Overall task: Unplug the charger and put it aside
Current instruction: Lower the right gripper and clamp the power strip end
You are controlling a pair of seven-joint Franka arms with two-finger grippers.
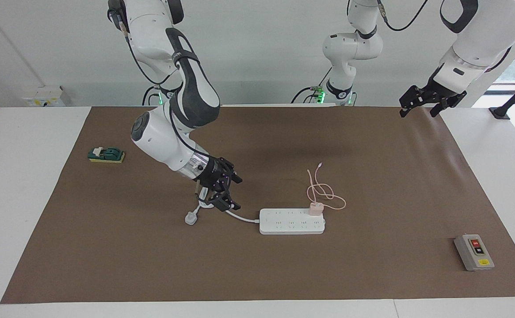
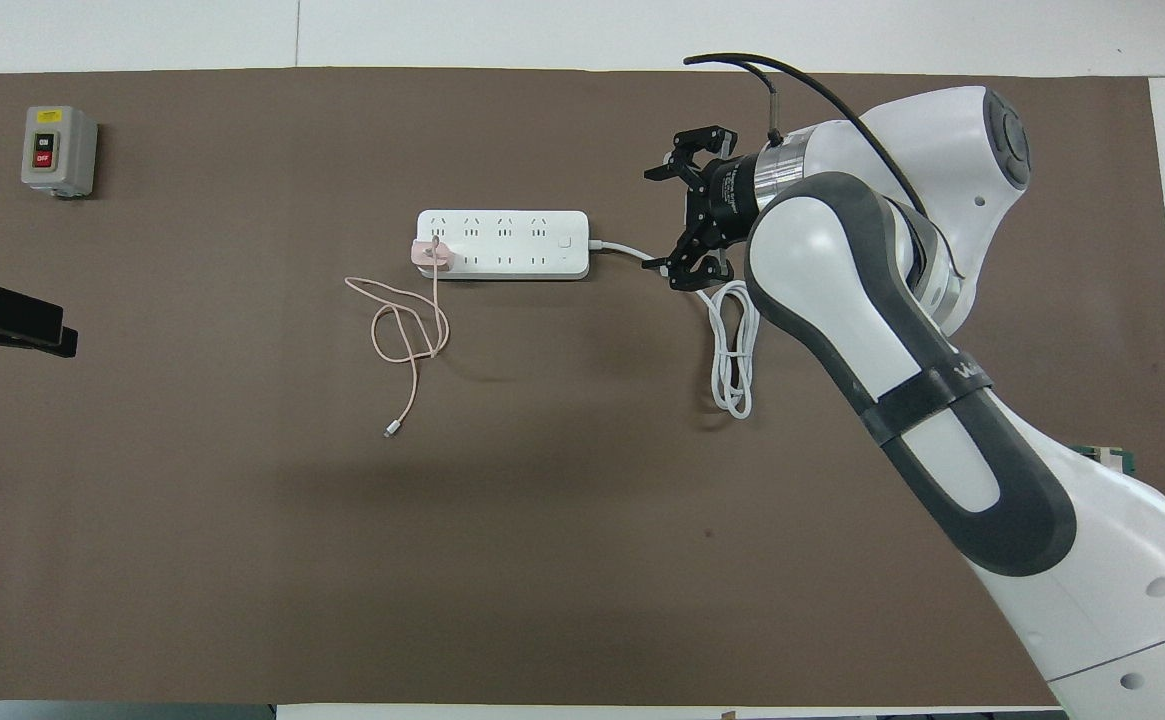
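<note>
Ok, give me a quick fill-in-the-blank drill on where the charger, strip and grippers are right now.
1. The charger is still plugged into the ____.
2. The right gripper is low over the strip's white ____.
3. The left gripper waits near the mat's ____.
4. The pink cable lies looped on the ____.

Missing words: power strip; cord; edge; mat

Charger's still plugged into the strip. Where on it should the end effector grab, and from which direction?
Grip the charger by its small pink cube body, not the thin cable. It stands upright in a socket at the left arm's end of the power strip, so come straight down from above, fingers across two opposite side faces, then pull up. The right end effector hovers over the strip's white cord.
</note>
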